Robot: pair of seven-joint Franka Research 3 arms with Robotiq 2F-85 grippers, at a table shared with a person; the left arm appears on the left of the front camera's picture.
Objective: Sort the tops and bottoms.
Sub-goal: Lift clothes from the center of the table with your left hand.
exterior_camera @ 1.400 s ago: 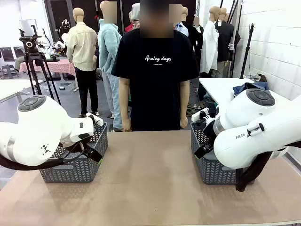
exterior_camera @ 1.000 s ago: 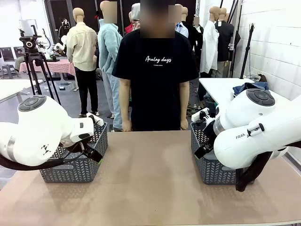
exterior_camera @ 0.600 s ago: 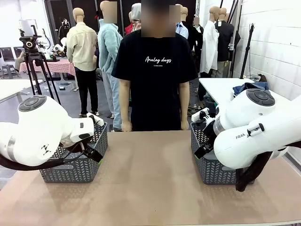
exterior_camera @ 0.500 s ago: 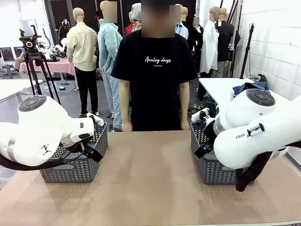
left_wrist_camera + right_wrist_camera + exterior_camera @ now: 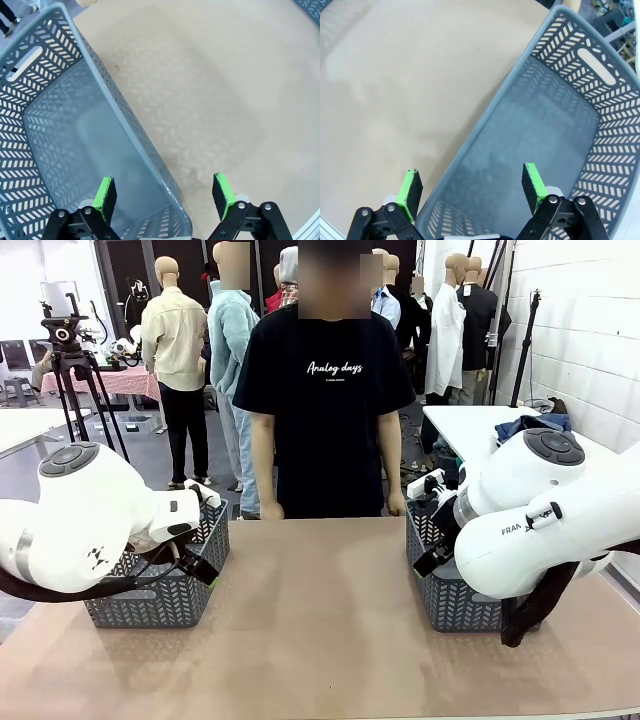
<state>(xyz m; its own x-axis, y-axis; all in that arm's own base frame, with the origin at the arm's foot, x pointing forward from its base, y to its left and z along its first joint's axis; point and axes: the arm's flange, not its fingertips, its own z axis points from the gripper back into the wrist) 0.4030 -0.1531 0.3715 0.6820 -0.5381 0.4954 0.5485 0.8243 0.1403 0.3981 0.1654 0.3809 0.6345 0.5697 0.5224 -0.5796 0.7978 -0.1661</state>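
Note:
The tops and the bottoms are out of view; bare tan tabletop (image 5: 320, 620) lies between the two baskets. My left gripper (image 5: 162, 192) hangs open with nothing between its green pads, straddling the inner rim of the left grey basket (image 5: 65, 65), which is empty. Over the inner rim of the right grey basket (image 5: 600, 75), also empty, my right gripper (image 5: 470, 187) stands open and holds nothing. In the front view the left arm (image 5: 90, 520) and the right arm (image 5: 540, 510) are folded back over their baskets.
The left basket (image 5: 160, 595) and right basket (image 5: 450, 600) sit at the table's sides. A person in a black T-shirt (image 5: 325, 390) stands at the far edge, arms down. A heap of blue cloth (image 5: 530, 425) lies on a white side table.
The person has shifted slightly to the left. Neither arm has moved and both grippers stay open.

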